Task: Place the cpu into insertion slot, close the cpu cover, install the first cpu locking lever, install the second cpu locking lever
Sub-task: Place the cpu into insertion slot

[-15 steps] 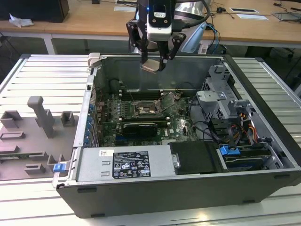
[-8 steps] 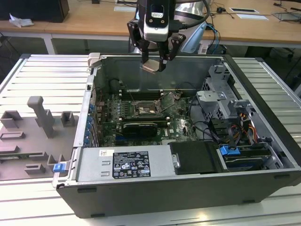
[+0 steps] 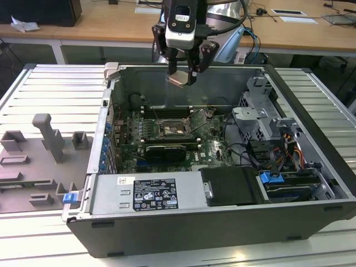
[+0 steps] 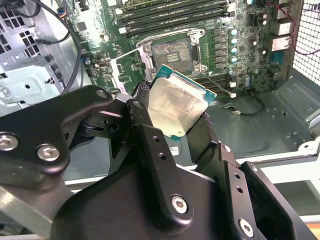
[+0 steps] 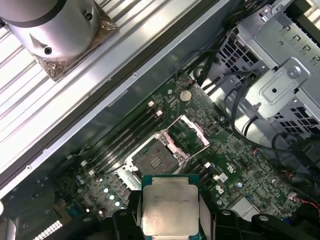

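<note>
Claw (image 3: 182, 78) pointing down, clamped on the cpu (image 5: 170, 210), held high above the open insertion slot (image 5: 156, 156)

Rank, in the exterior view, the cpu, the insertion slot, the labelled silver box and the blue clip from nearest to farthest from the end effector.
1. cpu, gripped in the end effector above the case.
2. insertion slot, on the green board below.
3. labelled silver box, along the case's camera-side wall.
4. blue clip, outside the case, at the exterior view's left.
</note>
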### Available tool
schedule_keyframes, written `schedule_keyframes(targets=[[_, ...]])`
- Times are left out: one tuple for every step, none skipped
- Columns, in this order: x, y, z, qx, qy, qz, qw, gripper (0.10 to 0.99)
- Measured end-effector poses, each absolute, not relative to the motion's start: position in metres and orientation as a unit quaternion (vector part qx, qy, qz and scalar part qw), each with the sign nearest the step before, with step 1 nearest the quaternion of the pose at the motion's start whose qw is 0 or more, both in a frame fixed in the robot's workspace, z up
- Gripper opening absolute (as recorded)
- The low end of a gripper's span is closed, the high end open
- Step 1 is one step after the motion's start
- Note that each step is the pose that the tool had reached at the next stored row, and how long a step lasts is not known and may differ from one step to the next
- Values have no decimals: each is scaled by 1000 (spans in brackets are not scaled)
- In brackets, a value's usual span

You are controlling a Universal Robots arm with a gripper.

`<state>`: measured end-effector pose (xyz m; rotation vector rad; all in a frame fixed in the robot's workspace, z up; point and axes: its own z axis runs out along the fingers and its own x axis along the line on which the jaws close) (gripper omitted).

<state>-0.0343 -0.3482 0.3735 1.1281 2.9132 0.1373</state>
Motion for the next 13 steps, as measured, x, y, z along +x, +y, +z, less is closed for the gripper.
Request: schedule_keyframes(targets=[[-34,-348,373,363,931,44,7,541],[-34,-348,373,366,930,44,8,541],[-34,-348,373,371,928,43,8,541],[-34,-348,373,373,927,43,8,541],[-34,-348,373,375,926,43,8,541],[-34,-348,373,379,924,43,8,541],[-34,-348,373,385,922,43,9,541],[-34,-348,373,389,920,42,9,541],[-34,-348,373,394,918,42,9,541],[-34,-348,373,398,916,42,10,541],[-34,-348,372,402,915,42,10,541],[-34,-348,372,405,913,42,10,541],[-34,-348,372,408,912,42,10,541]])
